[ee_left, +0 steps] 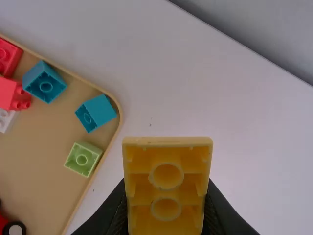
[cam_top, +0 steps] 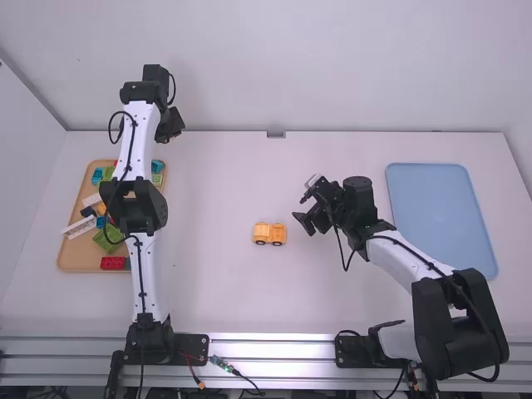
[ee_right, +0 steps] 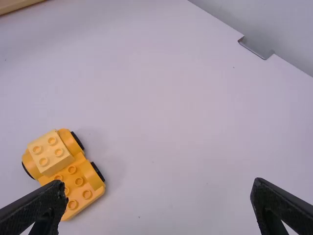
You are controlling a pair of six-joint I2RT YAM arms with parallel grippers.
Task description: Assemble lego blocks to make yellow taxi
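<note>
White tabletop [cam_top: 224, 307] stretches out before plain pale walls, with two trays on it: one tan, round-cornered tray [cam_top: 73, 259] of loose blocks at the left, and one flat, pale blue rectangular tray [cam_top: 440, 216] at the right. Part of the tan one is hidden under the left arm, so I can't count everything in it. From the left wrist I can make out two red blocks [ee_left: 12, 95], two teal blocks [ee_left: 99, 111], one light green block [ee_left: 83, 159] and part of one white block [ee_left: 6, 119].

Between the trays, near the middle of the table, sits one small yellow-orange toy car [cam_top: 269, 233] of studded plastic. Three of its black wheels [ee_right: 98, 171] are visible from the right wrist, and one paler yellow block [ee_right: 50, 152] is seated on top at one end.

The left gripper [cam_top: 170, 133] is up at the far left, beside the tan tray's far right corner, gripping one yellow block [ee_left: 166, 183], its hollow underside with two round tubes facing the wrist camera. The car lies well to the right of that claw and nearer.

The right gripper [cam_top: 301, 208] has its fingers spread wide with nothing between them. The car is to its left and slightly nearer, apart from it, resting on the table.
</note>
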